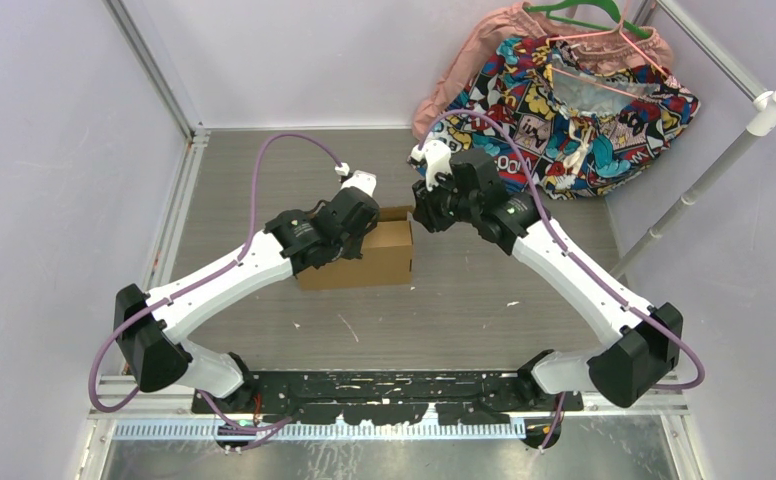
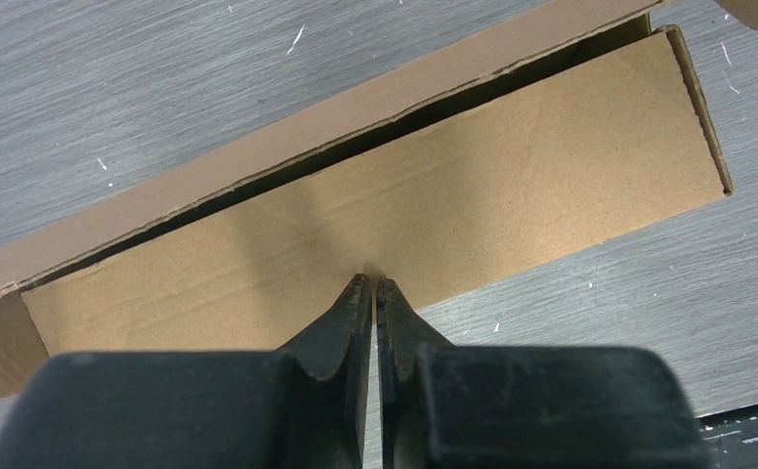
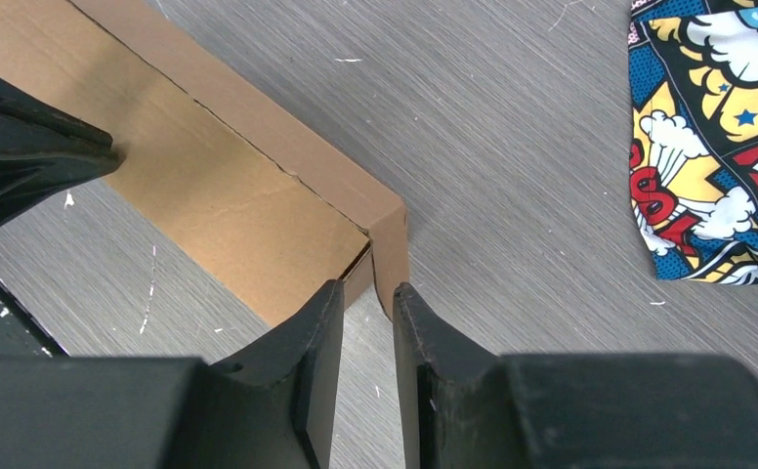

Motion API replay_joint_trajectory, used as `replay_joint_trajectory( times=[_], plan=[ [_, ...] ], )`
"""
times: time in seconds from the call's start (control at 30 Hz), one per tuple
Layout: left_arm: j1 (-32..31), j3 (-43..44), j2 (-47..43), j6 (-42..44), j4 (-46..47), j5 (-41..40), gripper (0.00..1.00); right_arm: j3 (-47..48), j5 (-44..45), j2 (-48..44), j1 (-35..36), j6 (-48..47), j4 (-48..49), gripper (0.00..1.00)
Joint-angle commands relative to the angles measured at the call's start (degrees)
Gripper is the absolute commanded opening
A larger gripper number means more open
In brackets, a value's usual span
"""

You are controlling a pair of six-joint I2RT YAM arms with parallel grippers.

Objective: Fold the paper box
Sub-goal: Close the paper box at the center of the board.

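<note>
- When viewing from overhead, find the paper box (image 1: 379, 258) near the middle of the table (image 1: 484, 300), between the two arms. Expect no sight of its left end, covered by the left arm.
- From that same view, do not try to read either set of fingertips, hidden beneath the wrist housings.
- Through the left wrist camera, read the left gripper (image 2: 375, 285) as closed to a hairline, with its tips set against the near edge of the box's top panel. Cannot tell whether any cardboard sits pinched in that hairline.
- Along the far side of that panel, note a dark slit against the far wall. Cannot see the interior through it.
- Treat the box's left end as cut off by the frame edge and partly masked by the gripper housing.
- Through the right wrist camera, read the right gripper (image 3: 367, 303) as narrowly parted, with bare table visible through the gap and nothing clamped. Place it at the box's end corner, with the end wall just ahead of the right fingertip. Cannot tell touching from just clear.
- In that view, treat the box as cut off at the upper left and partly masked by the dark left gripper body.
- At the far right of the table, identify a comic-print cloth (image 1: 589, 110) over a pink garment (image 1: 474, 50), well apart from the box. Expect only a cropped strip of the cloth in the right wrist view.
</note>
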Motion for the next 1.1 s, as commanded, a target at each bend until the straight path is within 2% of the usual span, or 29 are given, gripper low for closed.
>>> replay_joint_trajectory(
  times=[0.0,0.83,1.07],
  plan=[
    [-0.24,0.97,0.38,0.22,-1.38,-0.66,0.08,2.11,1.67,0.3,0.43,-1.0,1.67,0.3],
    [-0.25,0.9,0.15,0.11,-1.33,-0.48,0.08,3.35,2.73,2.19,1.14,-0.65,1.74,0.21],
    [-0.2,0.88,0.18,0.16,-1.55,-0.53,0.08,4.51,2.73,2.67,1.5,-0.47,0.82,0.07]
  ],
)
